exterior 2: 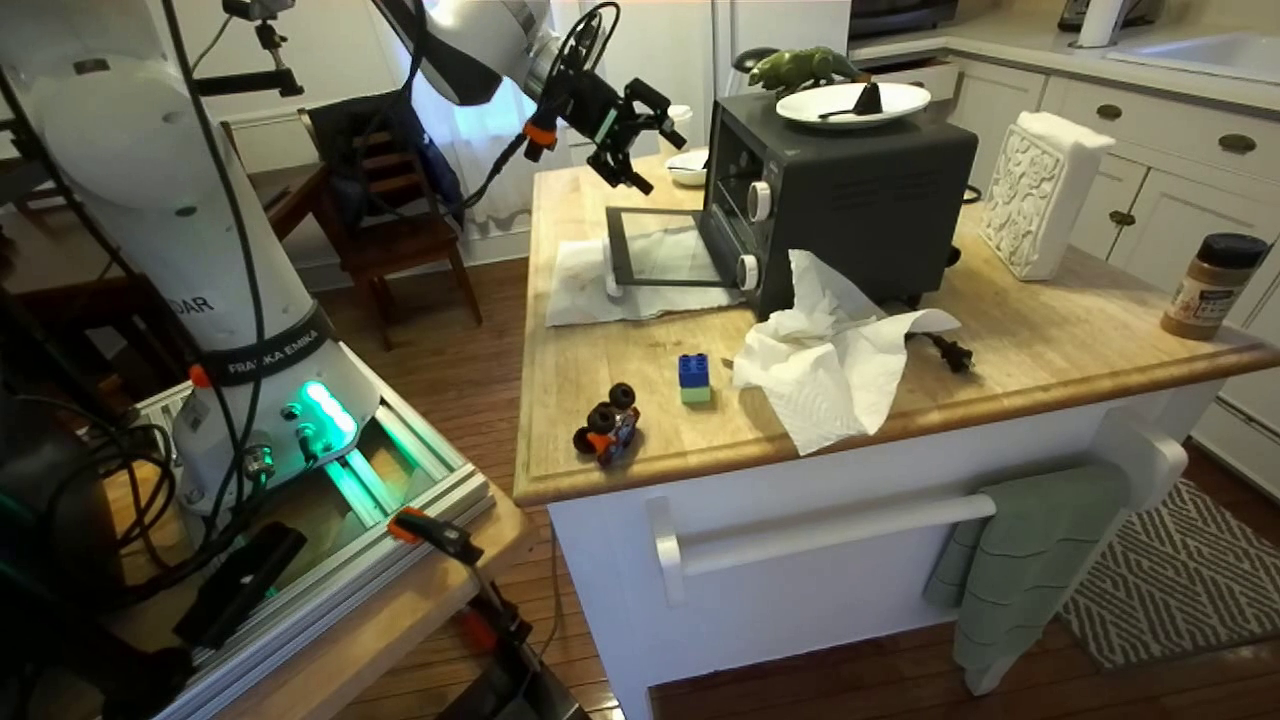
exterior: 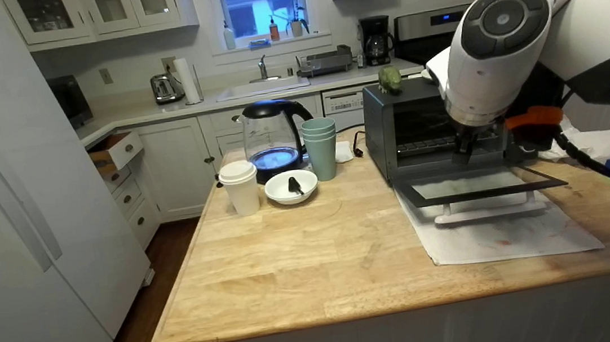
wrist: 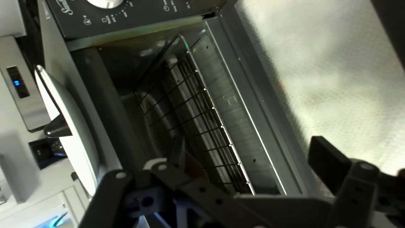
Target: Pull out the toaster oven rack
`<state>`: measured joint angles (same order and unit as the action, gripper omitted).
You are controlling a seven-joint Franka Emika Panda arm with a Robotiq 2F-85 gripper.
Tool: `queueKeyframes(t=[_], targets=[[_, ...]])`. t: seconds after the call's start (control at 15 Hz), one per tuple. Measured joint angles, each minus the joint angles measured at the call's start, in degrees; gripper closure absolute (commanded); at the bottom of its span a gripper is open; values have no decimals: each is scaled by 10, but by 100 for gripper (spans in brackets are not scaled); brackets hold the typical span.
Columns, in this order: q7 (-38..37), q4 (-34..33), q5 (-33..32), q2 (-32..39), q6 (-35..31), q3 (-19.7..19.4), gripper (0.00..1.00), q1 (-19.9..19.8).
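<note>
A white robot arm [exterior: 482, 78] reaches in front of a toaster oven [exterior 2: 870, 200] on a wooden worktop [exterior: 271, 276], its black fingers [wrist: 329, 164] spread wide and released. In an exterior view, the fingers hang in the air above the oven's lowered door [exterior 2: 672, 250], apart from both the door and the oven's body. In the wrist view, one finger shows against the dark of the oven's cavity, its counterpart against the pale stretch of the door.

The metal rack [wrist: 222, 127] lies inside the oven, its bright front rail running across the mouth and its wires reaching back into the cavity.

The door extends in front of the oven, a white handle [exterior: 491, 212] along its outer edge, above a flat paper towel [exterior: 516, 242] on the worktop. On top of the oven are a green dinosaur figure [exterior 2: 800, 68] and a white plate [exterior 2: 905, 98] bearing a small black object [exterior 2: 867, 100]. Beside the oven, on the side of its round white knobs [exterior 2: 760, 201], lie a crumpled paper sheet [exterior 2: 825, 360], a blue-and-green toy block [exterior 2: 693, 375] and, farther from the oven, a small wheeled toy [exterior 2: 610, 425]. On the oven's opposite side stand a stack of green cups [exterior: 321, 155], a white bowl [exterior: 279, 194], a lidded white cup [exterior: 242, 192] and a kettle [exterior: 275, 154] glowing blue. Behind the oven stand a carved white piece [exterior 2: 1045, 195] and a jar [exterior 2: 1205, 290] with a dark lid.
</note>
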<state>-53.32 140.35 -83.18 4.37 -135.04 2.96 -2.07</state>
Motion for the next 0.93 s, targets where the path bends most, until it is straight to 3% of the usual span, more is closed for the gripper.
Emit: queueKeyframes(t=[0.47, 0.93], targets=[[-67, -35, -141, 82, 80, 0, 0, 22], [-78, -74, -224, 132, 93, -2, 0, 17]])
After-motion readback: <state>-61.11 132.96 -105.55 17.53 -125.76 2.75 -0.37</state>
